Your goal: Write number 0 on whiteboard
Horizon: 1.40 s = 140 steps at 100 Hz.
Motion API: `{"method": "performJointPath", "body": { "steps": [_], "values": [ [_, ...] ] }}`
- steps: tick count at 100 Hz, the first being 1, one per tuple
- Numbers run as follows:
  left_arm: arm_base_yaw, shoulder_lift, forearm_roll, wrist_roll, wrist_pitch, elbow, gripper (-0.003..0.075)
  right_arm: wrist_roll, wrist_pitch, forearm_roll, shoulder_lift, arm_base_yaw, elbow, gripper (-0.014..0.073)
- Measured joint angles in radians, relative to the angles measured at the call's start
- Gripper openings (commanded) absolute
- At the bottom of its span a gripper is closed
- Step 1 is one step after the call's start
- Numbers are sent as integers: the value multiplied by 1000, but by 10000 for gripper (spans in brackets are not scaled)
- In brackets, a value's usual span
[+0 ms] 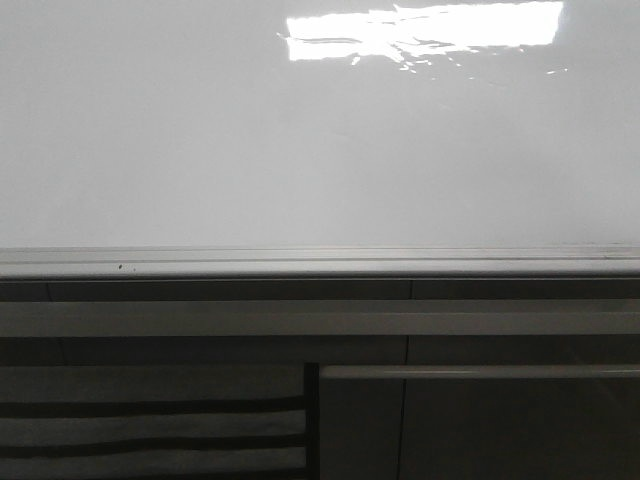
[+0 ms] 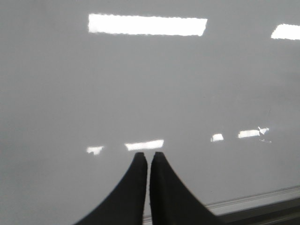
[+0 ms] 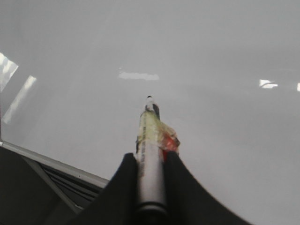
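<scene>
You are looking at a whiteboard (image 1: 200, 150) that is showing a smooth, glossy white face mirroring the ceiling lights, edged by a brushed silver-grey metal frame (image 1: 300, 262). The marker (image 3: 150, 159) is showing a smooth white plastic barrel wrapped in shiny clear tape, between matt black jaws.

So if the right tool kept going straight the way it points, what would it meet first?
The whiteboard. The marker held in the right tool leads, so its tip would likely touch the bare white surface first; the gap is hard to judge.
</scene>
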Motion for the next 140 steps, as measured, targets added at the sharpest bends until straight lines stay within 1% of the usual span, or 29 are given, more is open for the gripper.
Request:
{"method": "performJointPath", "body": {
  "steps": [30,56,105,115,125,140],
  "values": [
    [0,0,0,0,-2,0,-20,0,65,25,-37,0,0,-47],
    [0,0,0,0,-23,0,-20,0,69,72,-37,0,0,-47],
    [0,0,2,0,-24,0,-20,2,104,84,-37,0,0,-47],
    [0,0,2,0,-24,0,-20,-27,111,97,-37,0,0,-47],
    [0,0,2,0,-30,0,-20,-90,121,128,-37,0,0,-47],
    [0,0,4,-1,-76,0,-20,-150,156,148,-35,0,0,-47]
  ]
}}
